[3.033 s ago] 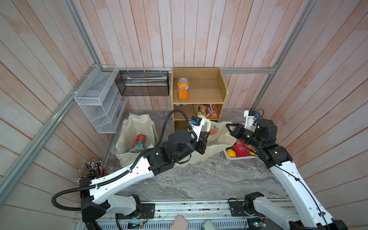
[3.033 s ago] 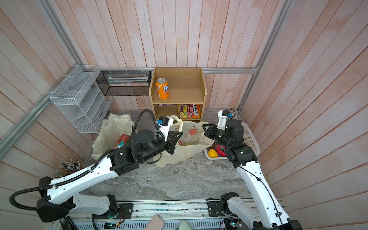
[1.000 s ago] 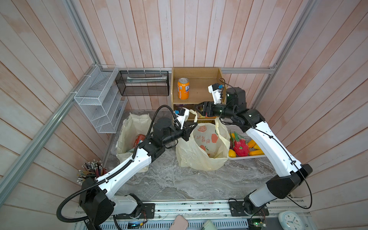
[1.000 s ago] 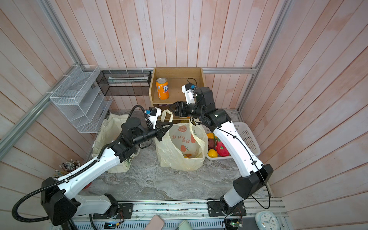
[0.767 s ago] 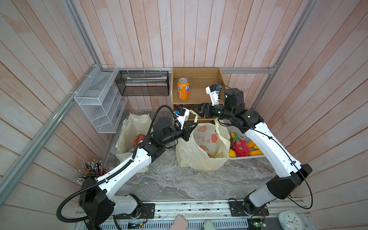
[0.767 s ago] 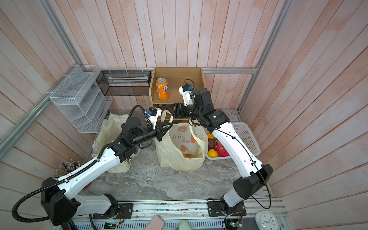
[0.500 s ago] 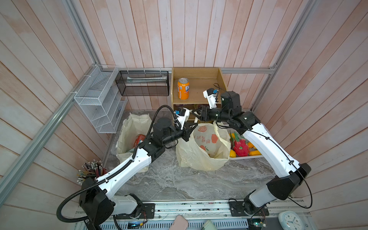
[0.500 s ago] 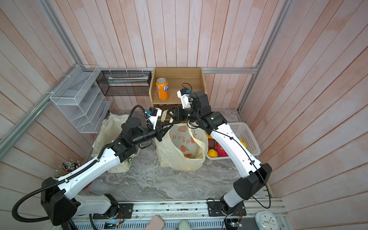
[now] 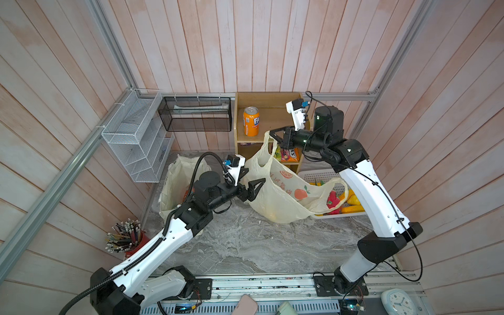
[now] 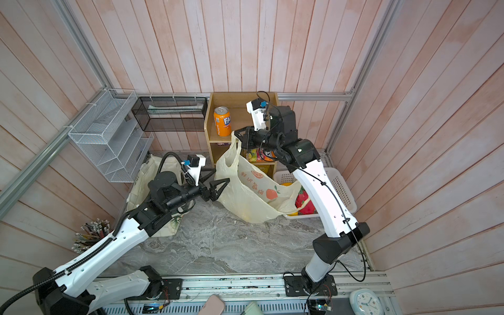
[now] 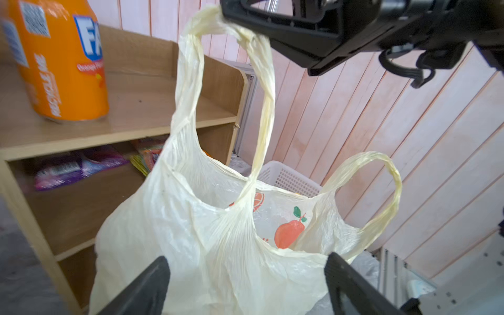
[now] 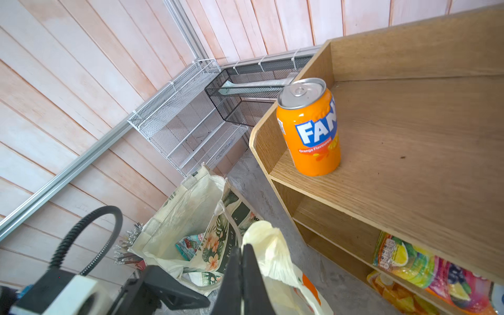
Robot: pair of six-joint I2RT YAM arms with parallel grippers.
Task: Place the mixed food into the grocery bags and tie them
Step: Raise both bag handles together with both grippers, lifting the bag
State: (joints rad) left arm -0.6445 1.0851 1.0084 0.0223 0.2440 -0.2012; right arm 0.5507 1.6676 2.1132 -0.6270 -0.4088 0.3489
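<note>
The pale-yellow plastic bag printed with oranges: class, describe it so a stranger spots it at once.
Find the wooden shelf unit at the back. Before it sits the plastic bag, one handle pinched by the right gripper. Unlike the cream canvas tote nearby, it is translucent.

Bright even light, soft shadows, wrist views blurred up close

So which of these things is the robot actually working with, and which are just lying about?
In the job: plastic bag.

Lying about: tote, snack packet inside the tote, orange can, shelf, packets on its lower level, basket of fruit, wire rack, pencil pot, clock.
</note>
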